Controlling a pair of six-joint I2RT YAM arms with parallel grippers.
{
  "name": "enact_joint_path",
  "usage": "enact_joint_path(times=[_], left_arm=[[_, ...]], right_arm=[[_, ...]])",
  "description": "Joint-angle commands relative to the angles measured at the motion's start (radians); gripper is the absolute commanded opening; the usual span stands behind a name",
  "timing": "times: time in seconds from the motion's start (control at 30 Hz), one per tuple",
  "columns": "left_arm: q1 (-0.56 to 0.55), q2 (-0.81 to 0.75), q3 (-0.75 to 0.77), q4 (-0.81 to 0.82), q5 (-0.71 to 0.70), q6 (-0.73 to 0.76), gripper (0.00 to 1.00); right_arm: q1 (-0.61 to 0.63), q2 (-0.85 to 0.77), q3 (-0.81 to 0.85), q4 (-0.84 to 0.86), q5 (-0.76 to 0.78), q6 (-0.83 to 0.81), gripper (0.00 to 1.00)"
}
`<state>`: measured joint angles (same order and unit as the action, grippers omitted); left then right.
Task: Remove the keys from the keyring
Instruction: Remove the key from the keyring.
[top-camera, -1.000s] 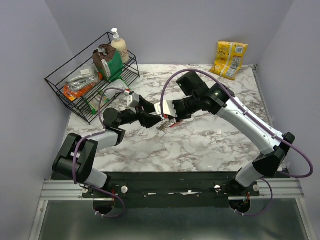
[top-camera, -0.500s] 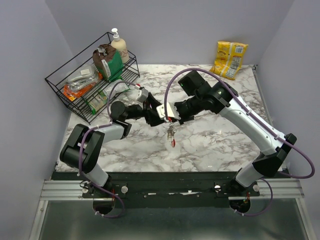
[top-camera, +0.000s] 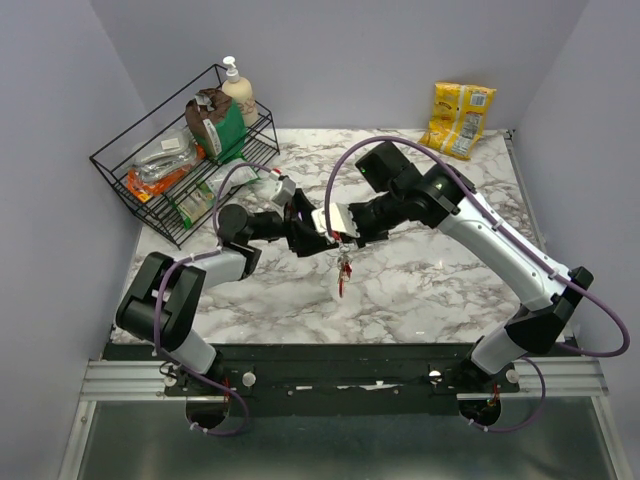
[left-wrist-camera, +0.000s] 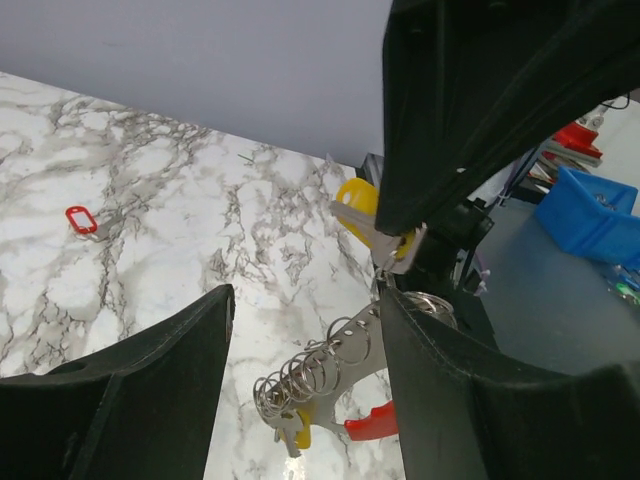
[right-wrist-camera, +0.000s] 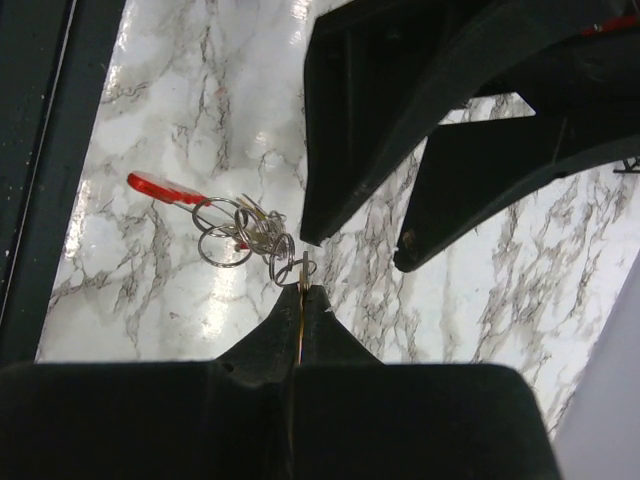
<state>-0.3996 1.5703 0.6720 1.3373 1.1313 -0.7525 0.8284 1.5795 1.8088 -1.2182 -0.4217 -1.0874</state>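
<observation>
White-and-grey marbled table lies beneath a bunch held in the air, and the job looks barely begun; the right gripper is pressed together on a yellow-headed key, and from it the other keys dangle clear of the marble in a tangle of small rings, with the keyring and its red loop at the low end; no key hangs visibly free of that cluster. The left gripper stands spread just beside the bunch, gripping nothing. One small red-headed key lies alone on the marble, well apart; whether it came off the ring I cannot tell. Pale lilac walls close in the table; a black wire rack with a soap bottle sits back left; a yellow snack bag leans back right.
</observation>
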Motion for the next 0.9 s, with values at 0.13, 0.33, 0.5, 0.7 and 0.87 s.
enact_joint_path(times=[0.13,0.33,0.5,0.7,0.87], left_arm=[[-0.004,-0.105,-0.037,0.355,0.061,0.019,0.69],[-0.008,-0.102,-0.038,0.355,0.062,0.034,0.69],[0.021,-0.089,-0.042,0.355,0.079,0.059,0.69],[0.038,-0.01,0.007,0.355,0.097,0.059,0.71],[0.016,0.059,0.07,0.355,0.14,0.028,0.71]], right_arm=[[0.006,-0.022,-0.032,0.095,0.061,0.106,0.04],[0.006,-0.024,-0.031,0.075,0.032,0.052,0.04],[0.006,-0.022,-0.002,0.022,0.028,0.0,0.04],[0.006,-0.024,0.015,-0.04,0.017,-0.06,0.04],[0.008,-0.013,0.006,-0.066,0.02,-0.097,0.04]])
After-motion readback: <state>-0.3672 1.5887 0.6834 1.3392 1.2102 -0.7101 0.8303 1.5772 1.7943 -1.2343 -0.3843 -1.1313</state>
